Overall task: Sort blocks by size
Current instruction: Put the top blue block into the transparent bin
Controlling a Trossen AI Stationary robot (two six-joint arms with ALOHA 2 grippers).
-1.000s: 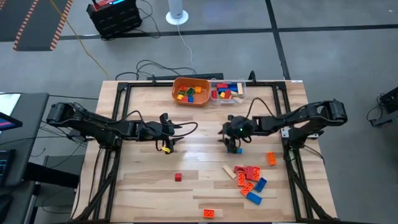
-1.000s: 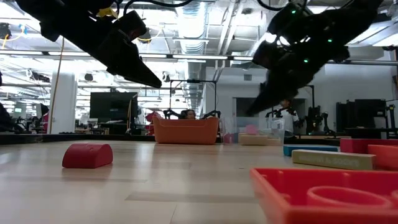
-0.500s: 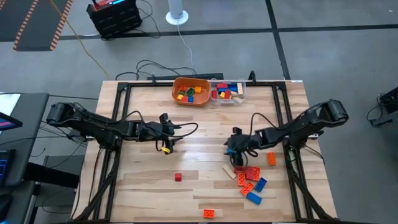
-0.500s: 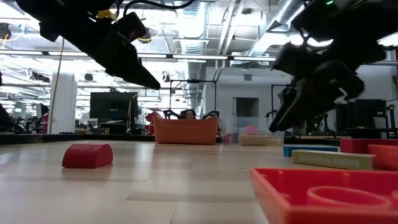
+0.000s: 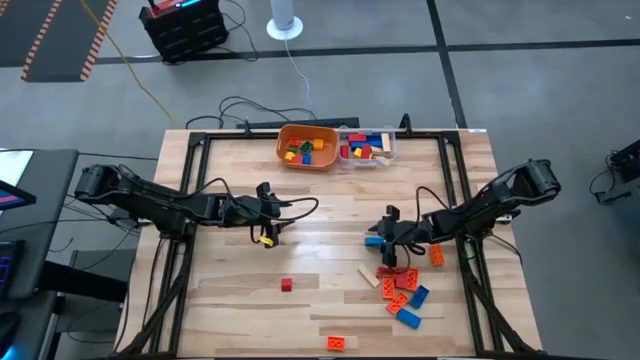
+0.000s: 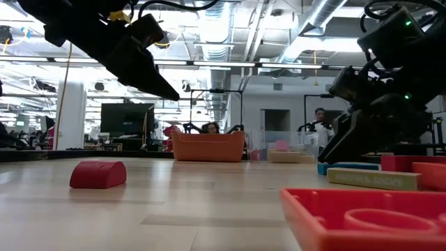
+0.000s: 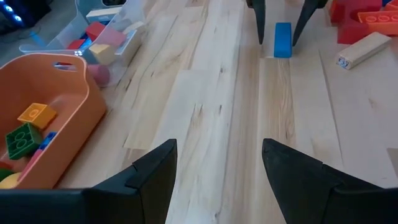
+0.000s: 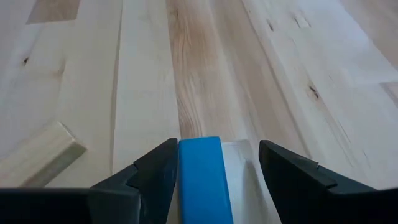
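Right gripper [image 5: 381, 240] moved down to centre-right of the wooden surface [image 5: 320, 250], fingers apart around long blue plastic block [image 5: 374, 241]; grasp next. Left gripper [image 5: 266, 210] idle, open.

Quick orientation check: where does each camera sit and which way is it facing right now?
High: overhead, straight down on table; both arms show.
Low: tabletop level, facing the room; arms enter from above.
Left wrist: past left gripper toward orange bowl.
Right wrist: right gripper straddling blue block.
Shared: left wrist also sees that blue block.
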